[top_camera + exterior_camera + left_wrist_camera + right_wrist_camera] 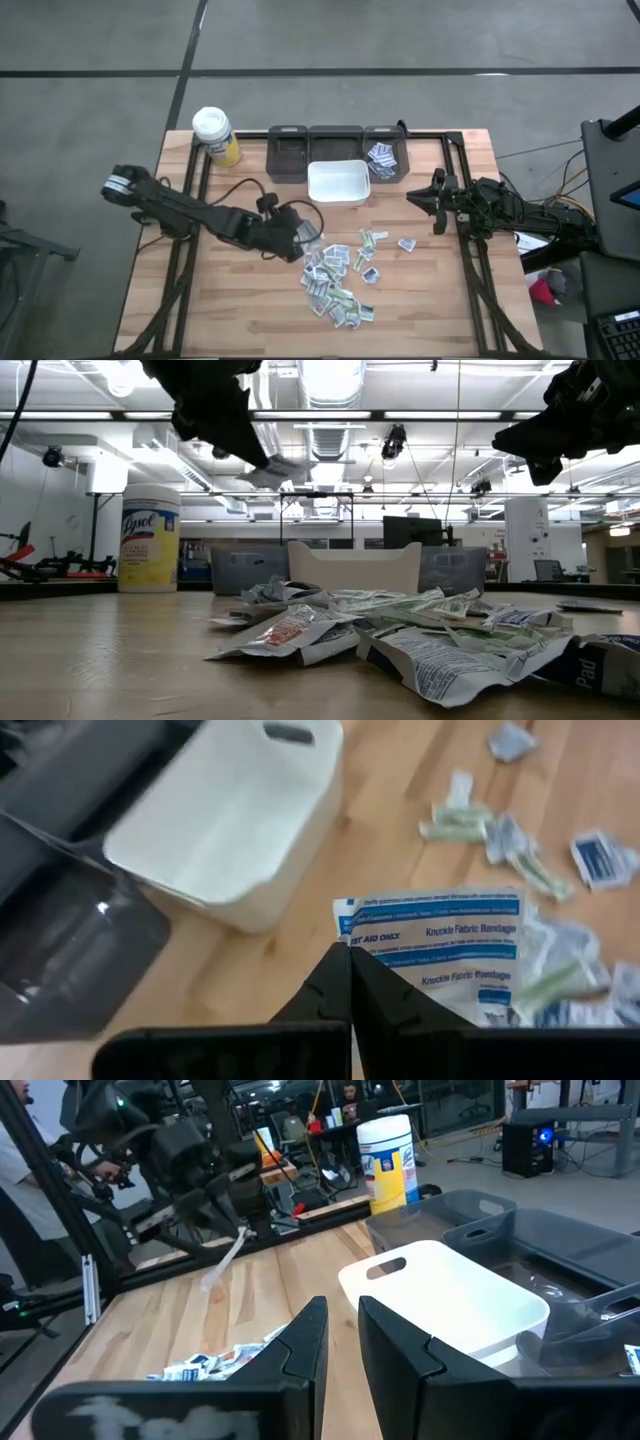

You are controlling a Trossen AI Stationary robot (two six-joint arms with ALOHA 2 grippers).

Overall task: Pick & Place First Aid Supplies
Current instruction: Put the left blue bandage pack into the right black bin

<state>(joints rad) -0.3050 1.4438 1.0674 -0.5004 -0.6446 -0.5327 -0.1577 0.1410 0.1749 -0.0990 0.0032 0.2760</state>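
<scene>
left gripper point(312, 237) is closed flat on one bandage packet point(440, 935), held clear of the table above the pile point(340, 280)'s 11 o'clock edge; the low view shows the packet hanging from the fingertips. grip looks to be on one edge only, so the carry should be slow and level, no wrist snap. likely drop point is the dark tray's right compartment, after a handover to the right gripper; the left fingers should open only once the right gripper has closed on the packet. right gripper point(424, 200) waits at the white bin's 3 o'clock side, fingers slightly parted, holding nothing. more packets sit in the dark tray point(384, 160) beyond.
</scene>
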